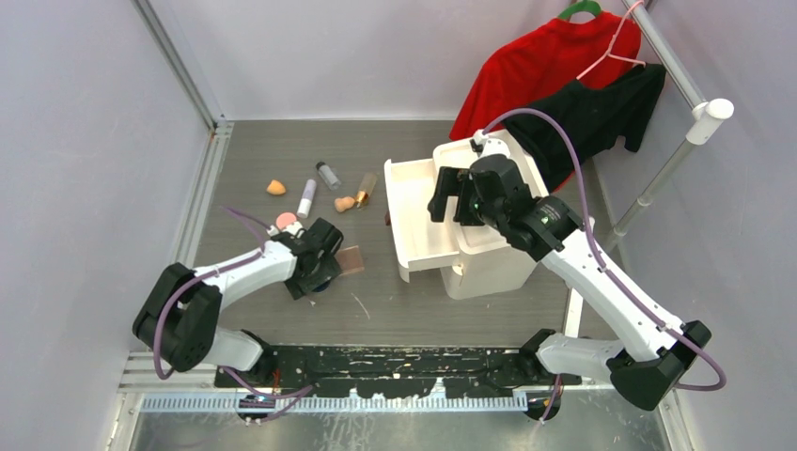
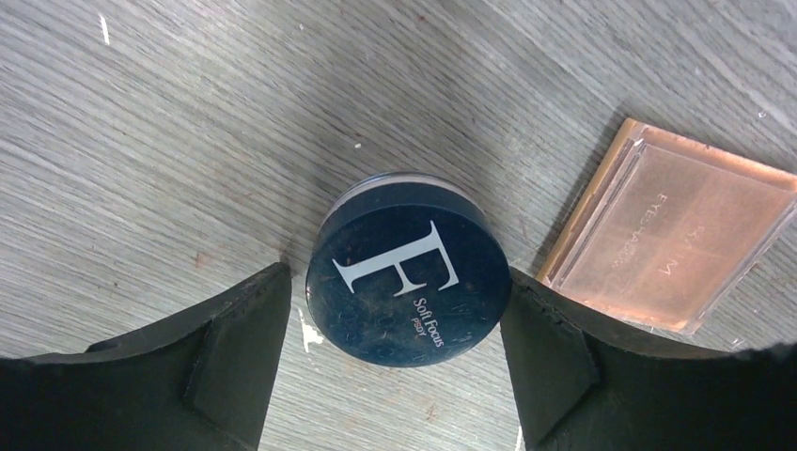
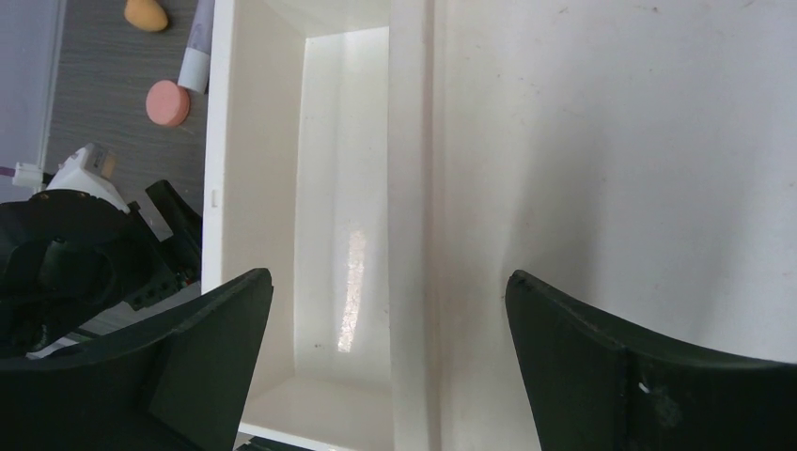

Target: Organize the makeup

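Straddling the compact (image 2: 414, 254), the left gripper (image 2: 398, 280) is standing part open: one finger (image 2: 235, 348) is sitting just clear of the rim, the other is almost touching it, and neither is pressing on it. The compact is lying flat on the table (image 2: 141, 141), just beside the palette (image 2: 669, 235). The right gripper (image 3: 387, 310) is hanging wide open, holding nothing, above the white drawer (image 3: 343, 188). The orange sponge (image 1: 275, 187), tube (image 1: 306, 198), vial (image 1: 328, 175) and bottle (image 1: 366, 189) are lying farther back.
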Controlling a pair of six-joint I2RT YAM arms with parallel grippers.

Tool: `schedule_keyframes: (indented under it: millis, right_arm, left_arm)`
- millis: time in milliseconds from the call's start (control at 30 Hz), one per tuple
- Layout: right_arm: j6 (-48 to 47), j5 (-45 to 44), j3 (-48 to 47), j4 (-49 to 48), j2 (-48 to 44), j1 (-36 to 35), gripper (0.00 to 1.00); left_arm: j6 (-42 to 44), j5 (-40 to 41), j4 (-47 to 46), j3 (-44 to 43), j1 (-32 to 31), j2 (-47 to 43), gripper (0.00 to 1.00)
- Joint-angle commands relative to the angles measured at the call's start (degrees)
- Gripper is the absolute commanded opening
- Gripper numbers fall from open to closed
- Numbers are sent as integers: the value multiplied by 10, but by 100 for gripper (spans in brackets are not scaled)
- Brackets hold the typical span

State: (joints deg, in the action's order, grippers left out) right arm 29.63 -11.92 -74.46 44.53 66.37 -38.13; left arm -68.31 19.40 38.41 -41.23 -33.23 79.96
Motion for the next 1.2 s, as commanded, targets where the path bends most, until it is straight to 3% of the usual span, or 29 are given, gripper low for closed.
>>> schedule_keyframes:
  millis: [0, 133, 333, 533, 700, 900, 1167]
  right_arm:
    - [22, 11, 15, 31, -3, 1, 100]
    - [24, 0, 13, 35, -8, 1, 100]
    - [27, -2, 3, 45, -5, 1, 100]
    - [25, -28, -12, 51, -17, 1, 100]
    - [-5, -102, -39, 68, -12, 2, 100]
    - [-19, -110, -105, 80, -15, 6, 100]
    - [-9, -139, -141, 81, -59, 7, 100]
  left_arm:
    - [4, 42, -28, 1, 9, 9, 80]
    - [22, 54, -25, -3, 10, 19, 75]
    - [33, 58, 2, -24, 9, 18, 45]
    - [124, 74, 70, -98, -11, -104, 29]
    - [234, 58, 74, -217, -82, -149, 26]
    - [302, 37, 102, -391, -190, -48, 27]
    - [362, -3, 91, -532, -245, 46, 28]
